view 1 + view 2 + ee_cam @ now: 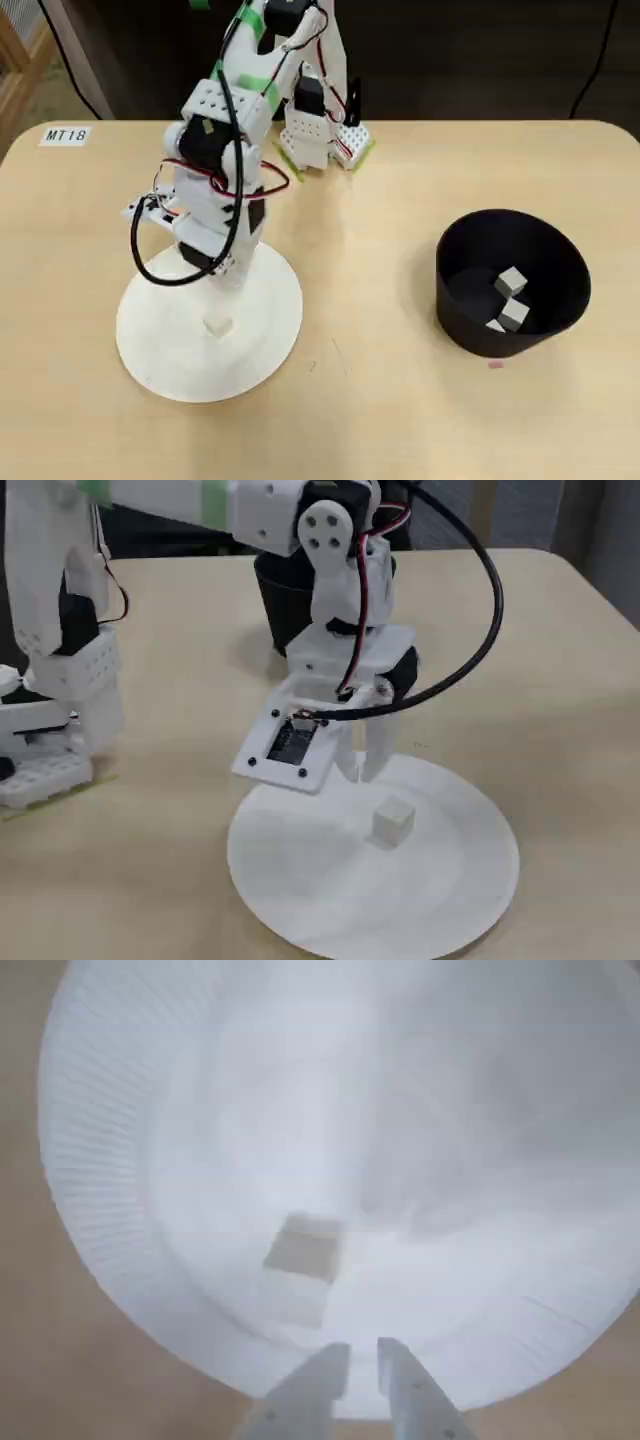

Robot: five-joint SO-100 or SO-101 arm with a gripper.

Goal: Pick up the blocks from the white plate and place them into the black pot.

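While hand (361,770) hovers w/ fingers nearly together, gripping nothing, one block (392,820) sits just beside on white plate (300,900).

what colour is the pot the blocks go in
Matte black: the black pot, clearest in the overhead view.

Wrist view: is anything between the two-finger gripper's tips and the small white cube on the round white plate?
No. Only bare white plate separates the gripper from the cube.

One block (302,1250) sits on the white plate (110,1160), just beyond the tool (362,1355), whose fingertips look nearly closed.
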